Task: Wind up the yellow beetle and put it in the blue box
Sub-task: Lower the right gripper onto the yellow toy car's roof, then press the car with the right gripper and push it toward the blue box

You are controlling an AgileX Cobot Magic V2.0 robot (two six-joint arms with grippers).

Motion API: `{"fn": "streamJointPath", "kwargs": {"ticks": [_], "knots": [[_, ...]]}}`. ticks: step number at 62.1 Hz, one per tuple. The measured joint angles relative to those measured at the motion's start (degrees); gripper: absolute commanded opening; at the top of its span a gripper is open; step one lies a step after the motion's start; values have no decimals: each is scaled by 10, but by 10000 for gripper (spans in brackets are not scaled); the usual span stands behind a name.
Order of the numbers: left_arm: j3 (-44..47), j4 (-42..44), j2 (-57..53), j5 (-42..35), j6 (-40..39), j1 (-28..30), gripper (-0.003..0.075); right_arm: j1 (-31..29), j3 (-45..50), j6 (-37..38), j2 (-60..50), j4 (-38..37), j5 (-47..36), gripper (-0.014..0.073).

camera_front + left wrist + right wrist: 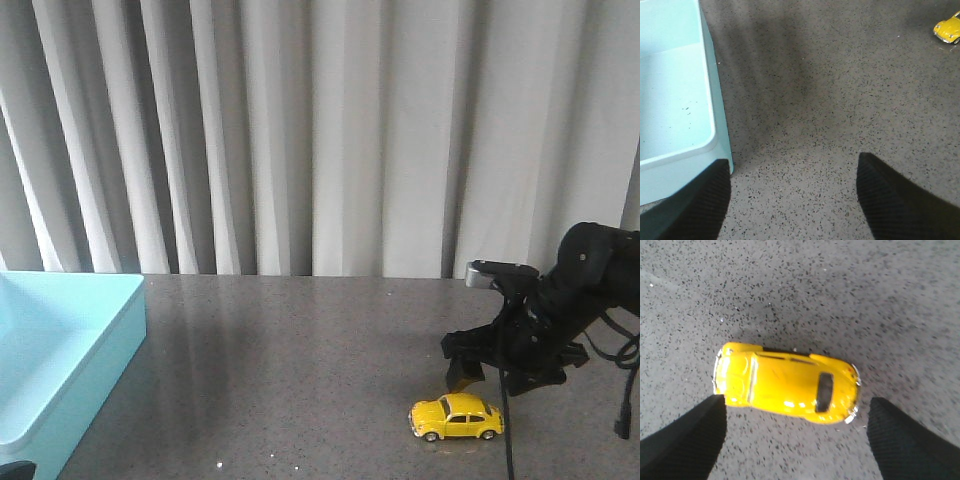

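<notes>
The yellow beetle stands on its wheels on the grey speckled table at the front right. It fills the right wrist view and shows far off in the left wrist view. My right gripper is open, its black fingers wide apart just above and behind the car, touching nothing; in the front view it hovers over the car. The blue box sits at the left edge. My left gripper is open and empty, well above the table beside the box's corner.
Grey pleated curtains hang behind the table's far edge. Bare table lies between the box and the car. The right arm's cables hang at the far right.
</notes>
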Motion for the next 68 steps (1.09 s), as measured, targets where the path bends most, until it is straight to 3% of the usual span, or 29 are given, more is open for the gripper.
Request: {"fn": "streamJointPath", "kwargs": {"ticks": [17, 55, 68], "knots": [[0, 0, 0, 0, 0, 0, 521, 4, -74, 28, 79, -3, 46, 561], [0, 0, 0, 1, 0, 0, 521, 4, -83, 59, 95, 1, 57, 561], [0, 0, 0, 2, 0, 0, 521, 4, -84, 55, 95, -31, 68, 561]]}}
